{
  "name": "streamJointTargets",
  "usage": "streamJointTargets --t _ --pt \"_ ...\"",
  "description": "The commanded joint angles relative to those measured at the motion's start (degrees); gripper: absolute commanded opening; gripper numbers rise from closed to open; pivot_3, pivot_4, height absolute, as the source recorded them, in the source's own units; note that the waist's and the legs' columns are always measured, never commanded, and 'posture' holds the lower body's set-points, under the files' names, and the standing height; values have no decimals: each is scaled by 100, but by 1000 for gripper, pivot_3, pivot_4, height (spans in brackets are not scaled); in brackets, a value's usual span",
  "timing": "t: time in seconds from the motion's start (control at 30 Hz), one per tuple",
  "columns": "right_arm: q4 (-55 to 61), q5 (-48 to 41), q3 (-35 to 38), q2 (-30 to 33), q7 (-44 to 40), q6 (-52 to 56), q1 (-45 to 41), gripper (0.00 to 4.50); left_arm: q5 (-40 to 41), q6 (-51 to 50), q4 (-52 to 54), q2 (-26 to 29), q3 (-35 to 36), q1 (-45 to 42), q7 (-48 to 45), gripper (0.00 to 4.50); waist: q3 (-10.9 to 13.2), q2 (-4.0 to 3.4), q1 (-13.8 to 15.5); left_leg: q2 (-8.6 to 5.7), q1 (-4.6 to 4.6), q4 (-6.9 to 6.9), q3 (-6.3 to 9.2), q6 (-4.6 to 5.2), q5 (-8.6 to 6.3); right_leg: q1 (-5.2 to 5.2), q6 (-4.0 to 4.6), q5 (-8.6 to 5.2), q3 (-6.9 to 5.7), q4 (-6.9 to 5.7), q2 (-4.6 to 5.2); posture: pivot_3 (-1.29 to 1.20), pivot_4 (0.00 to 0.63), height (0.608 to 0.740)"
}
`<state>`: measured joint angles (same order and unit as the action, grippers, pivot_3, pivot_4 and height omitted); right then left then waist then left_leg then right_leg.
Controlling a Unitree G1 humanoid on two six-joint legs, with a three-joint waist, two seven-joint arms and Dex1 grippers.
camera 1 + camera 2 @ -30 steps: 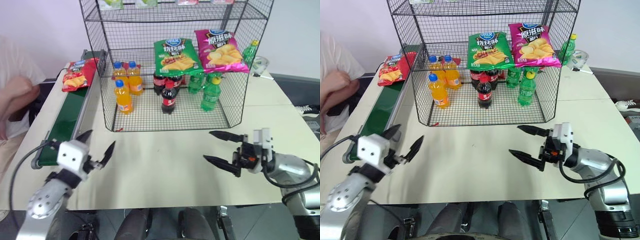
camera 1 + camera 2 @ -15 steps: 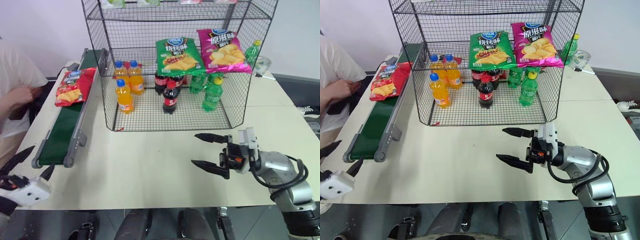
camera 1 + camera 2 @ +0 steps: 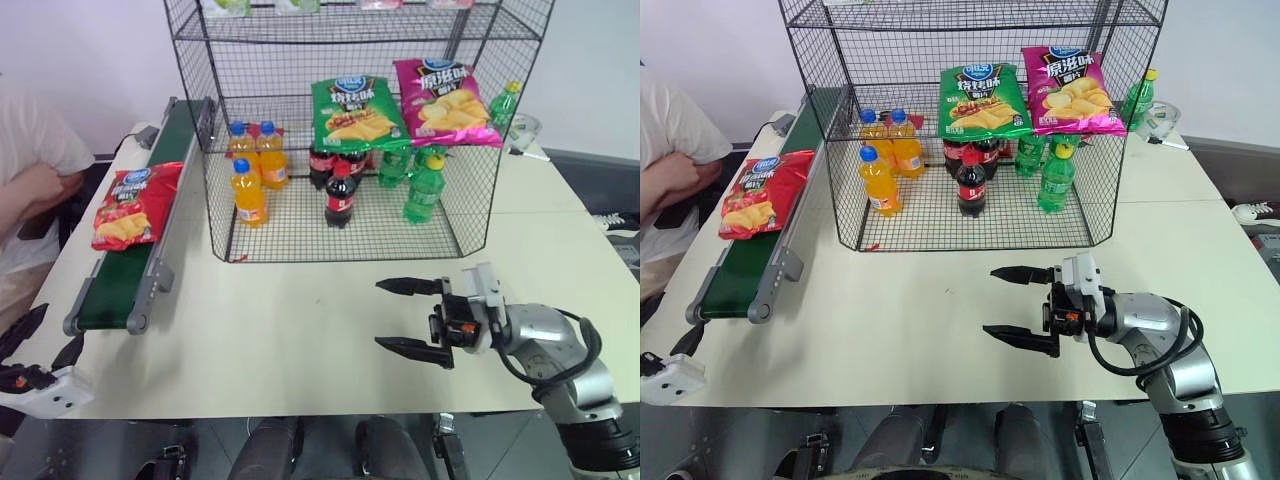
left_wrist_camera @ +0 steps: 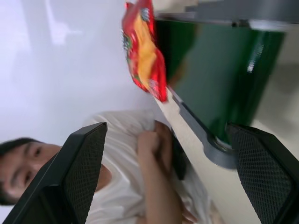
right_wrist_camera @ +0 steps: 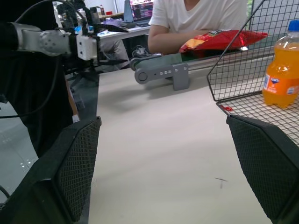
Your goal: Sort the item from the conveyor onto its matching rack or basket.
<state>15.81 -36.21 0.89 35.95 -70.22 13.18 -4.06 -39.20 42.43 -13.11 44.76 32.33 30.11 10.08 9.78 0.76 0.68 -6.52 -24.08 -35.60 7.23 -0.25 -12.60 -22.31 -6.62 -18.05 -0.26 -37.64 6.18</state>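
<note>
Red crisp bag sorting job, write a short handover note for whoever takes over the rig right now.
Left gripper: open, holding nothing, low off the table's near left corner, short of the conveyor's near end.
Right gripper: open, holding nothing, over the table in front of the rack, fingers pointing toward the robot's left.
Red crisp bag: lying on the conveyor, about midway along, overhanging its outer edge.
Black wire rack: already holds a green bag and a pink bag on a shelf, bottles on the tier below.
Done: nothing yet; the bag is ungrasped.
Left: grasp the bag and place it on the rack, probably beside the other bags.
</note>
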Motion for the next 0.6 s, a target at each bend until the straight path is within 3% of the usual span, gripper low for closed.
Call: streamJointTargets --t 0.03,0.6 --pt "144 -22 63 0 -17 -91 -94 4500 -48 -90 -23 37 -216 -12 204 4226 -1 3 -3 2 0 0 0 0 0 0 0 0 0 -1 -2 0 150 740" --pt "-88 148 131 3 -3 -279 -207 4500 264 -456 -71 44 -638 -276 359 4226 -4 7 6 11 2 -3 0 -2 2 -1 0 6 0 -7 -14 0 150 740"
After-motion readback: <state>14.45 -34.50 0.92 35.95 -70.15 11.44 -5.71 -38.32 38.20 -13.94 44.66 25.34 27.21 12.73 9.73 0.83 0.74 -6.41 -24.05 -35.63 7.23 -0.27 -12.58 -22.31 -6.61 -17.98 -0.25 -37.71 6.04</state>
